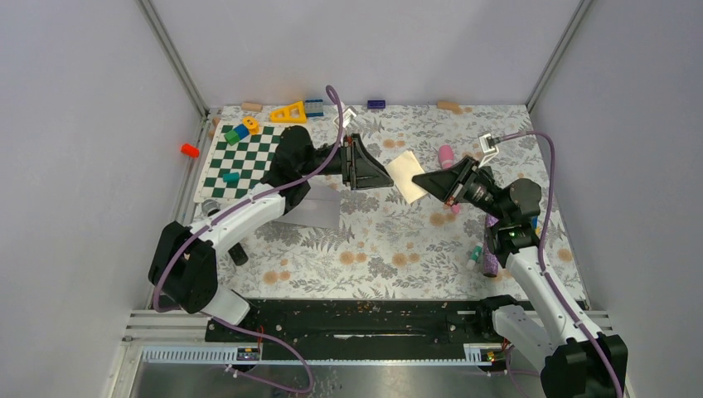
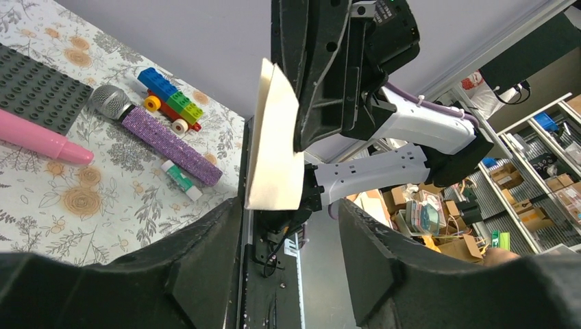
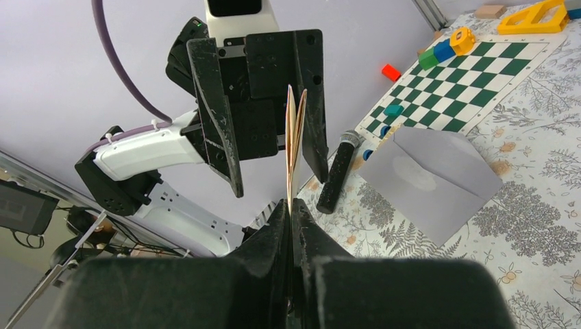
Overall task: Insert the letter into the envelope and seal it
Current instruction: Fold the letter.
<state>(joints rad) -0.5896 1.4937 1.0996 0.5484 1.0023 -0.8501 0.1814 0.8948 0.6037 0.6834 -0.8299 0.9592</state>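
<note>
Letter [image 3: 293,147] is hanging in mid-air: the right pincer [image 3: 291,212] is clamping one end, while the left pincer [image 3: 279,184] is straddling the other, jaws apart. A handover seems to be under way; next the left must grip. One letter, one envelope [image 3: 438,179] lying on the bench [image 3: 541,233].

Letter [image 1: 406,176] is up off the table at centre, between left gripper [image 1: 383,177] and right gripper [image 1: 424,181], its edge pinched in the right one. Envelope [image 1: 316,211] lies flat on the table to the letter's left, under the left arm. Chessboard [image 1: 249,157] sits just beside the envelope, further left and back.
</note>
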